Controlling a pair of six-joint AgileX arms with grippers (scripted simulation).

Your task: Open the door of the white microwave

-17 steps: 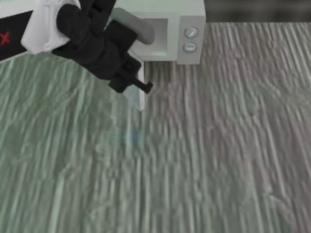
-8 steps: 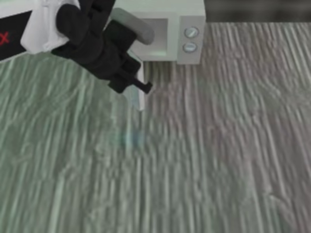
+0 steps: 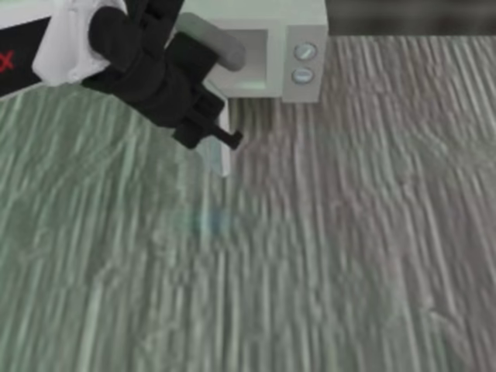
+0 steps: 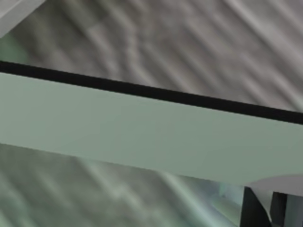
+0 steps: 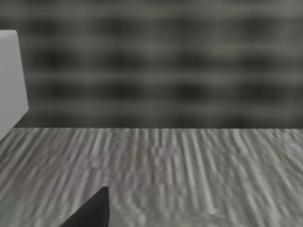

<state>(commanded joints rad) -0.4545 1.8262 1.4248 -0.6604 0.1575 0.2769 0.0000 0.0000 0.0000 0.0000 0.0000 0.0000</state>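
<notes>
The white microwave [image 3: 267,46] is sitting at the far edge of the table [image 3: 349,248], left of the middle, a small pale box showing two round silver-grey knobs [image 3: 304,63] stacked on its front strip. Its door [image 3: 226,143] is standing wide open, swung out toward the near edge and showing from above only as a thin pale sliver, and the cavity behind it is showing pale and open. The left gripper [image 3: 221,136] is reaching in from the far left corner, its black fingers sitting right at the door's upper edge; whether they are pinching the panel or just lying against it I cannot tell from above. The left wrist view is giving what the top view is not: the door [image 4: 142,127] filling the picture as a broad pale-green band with a dark line along one edge, with a dark finger [image 4: 253,210] poking in at one corner. The right wrist view is catching a pale corner of the microwave [image 5: 10,80], the table, a dark patterned wall, and only a dark fingertip of the right gripper [image 5: 92,210], so its fingers' state cannot be told.
</notes>
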